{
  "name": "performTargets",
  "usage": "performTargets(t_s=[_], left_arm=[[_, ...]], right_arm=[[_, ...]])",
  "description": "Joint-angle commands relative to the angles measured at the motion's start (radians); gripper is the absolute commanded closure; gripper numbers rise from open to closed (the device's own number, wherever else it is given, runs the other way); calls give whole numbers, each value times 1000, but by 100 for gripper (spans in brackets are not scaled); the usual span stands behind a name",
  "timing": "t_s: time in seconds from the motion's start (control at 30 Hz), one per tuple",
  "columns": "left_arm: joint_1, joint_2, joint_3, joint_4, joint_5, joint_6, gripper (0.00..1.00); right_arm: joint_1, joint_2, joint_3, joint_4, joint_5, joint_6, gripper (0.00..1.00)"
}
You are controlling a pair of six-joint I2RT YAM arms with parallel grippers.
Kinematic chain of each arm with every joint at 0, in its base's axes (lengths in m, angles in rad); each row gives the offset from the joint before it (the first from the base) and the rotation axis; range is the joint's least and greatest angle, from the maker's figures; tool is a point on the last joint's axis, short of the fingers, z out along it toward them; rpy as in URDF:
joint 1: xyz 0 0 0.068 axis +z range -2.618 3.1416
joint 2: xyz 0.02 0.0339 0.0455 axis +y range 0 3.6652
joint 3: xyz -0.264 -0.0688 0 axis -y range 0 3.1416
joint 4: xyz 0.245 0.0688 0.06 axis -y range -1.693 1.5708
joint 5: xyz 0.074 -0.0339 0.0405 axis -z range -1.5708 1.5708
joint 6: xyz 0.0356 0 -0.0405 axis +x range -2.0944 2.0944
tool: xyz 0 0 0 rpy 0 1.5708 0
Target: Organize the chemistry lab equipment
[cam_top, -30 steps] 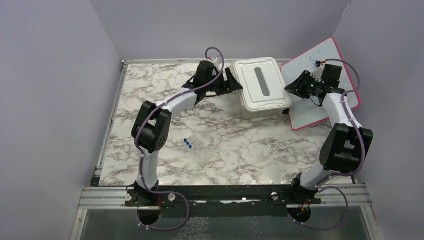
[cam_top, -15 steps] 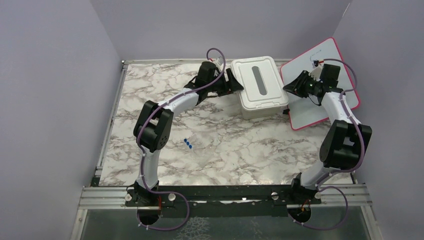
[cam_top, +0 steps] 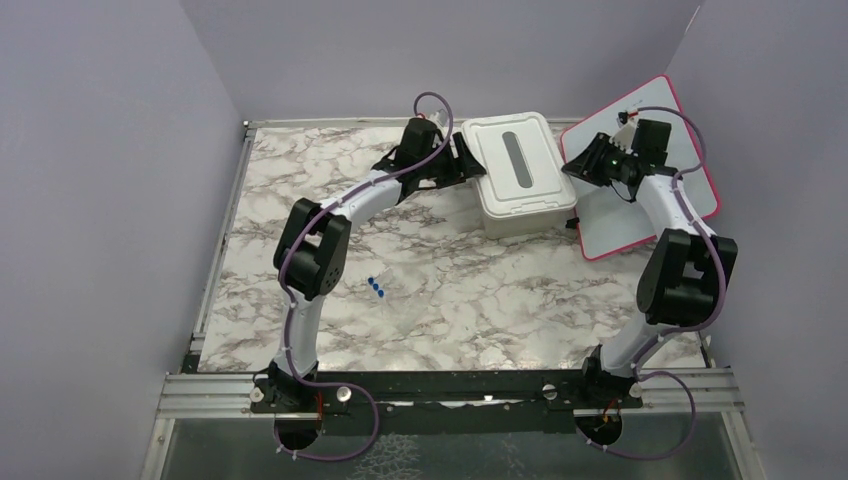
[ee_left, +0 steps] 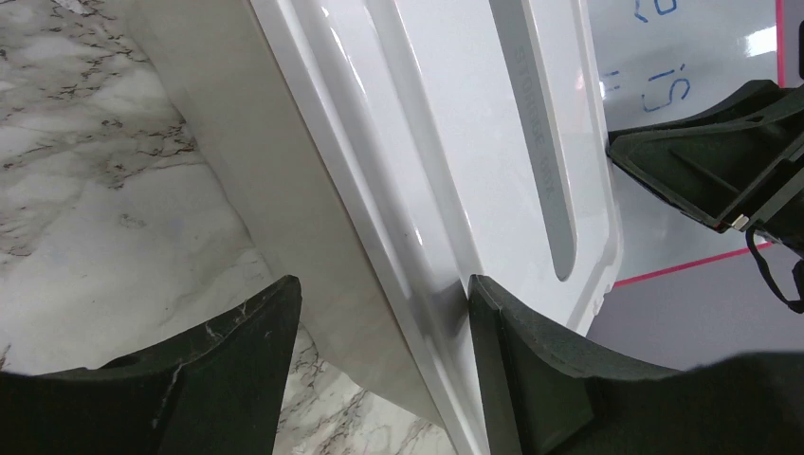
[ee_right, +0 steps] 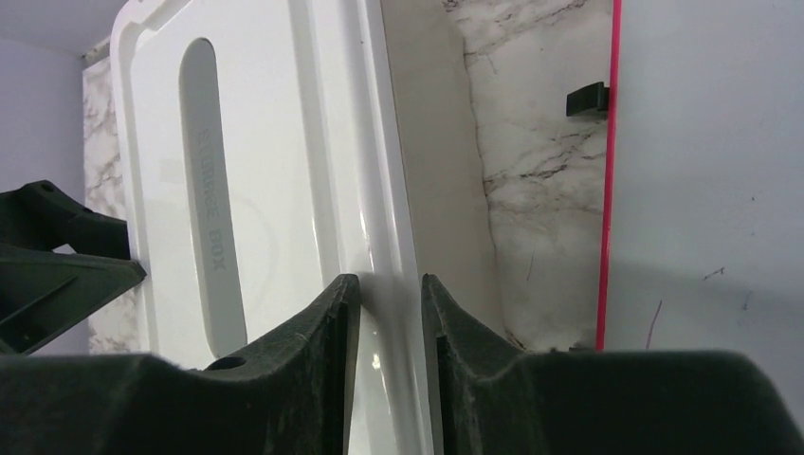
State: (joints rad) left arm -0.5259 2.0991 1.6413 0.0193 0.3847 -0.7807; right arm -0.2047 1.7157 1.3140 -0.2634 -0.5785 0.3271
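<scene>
Your right end effector (ee_right: 389, 282) is pinching the white lid (ee_right: 275, 114); the left end effector (ee_left: 379, 284) is straddling it, released. Clear tubes (cam_top: 380, 289) are looking light, slick: grip mid-body.

The white lid (cam_top: 513, 160) is hiding whatever is lying in the tub (cam_top: 525, 215). The tubes (cam_top: 377, 287) are showing only as three blue dots, too small to tell more. My right arm (cam_top: 668, 200) is covering part of the whiteboard (cam_top: 615, 225), and its writing is coming through too small to read.

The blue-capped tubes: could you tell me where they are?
In the top view, the blue-capped tubes lie on the marble table left of centre, beside the left arm elbow.
</scene>
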Motion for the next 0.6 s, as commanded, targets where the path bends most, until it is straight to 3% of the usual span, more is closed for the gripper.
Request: performTargets(t_s=[0.0,0.33,0.57], left_arm=[[-6,36,35,-110,-92,21,33],[-5,74,75,-168,-120,15,35],[5,34,69,-199,-139,59,36]], right_arm=[[38,52,17,-7,87,-64,64],[70,95,46,-56,174,-80,68],[116,95,28,-85,85,-72,69]])
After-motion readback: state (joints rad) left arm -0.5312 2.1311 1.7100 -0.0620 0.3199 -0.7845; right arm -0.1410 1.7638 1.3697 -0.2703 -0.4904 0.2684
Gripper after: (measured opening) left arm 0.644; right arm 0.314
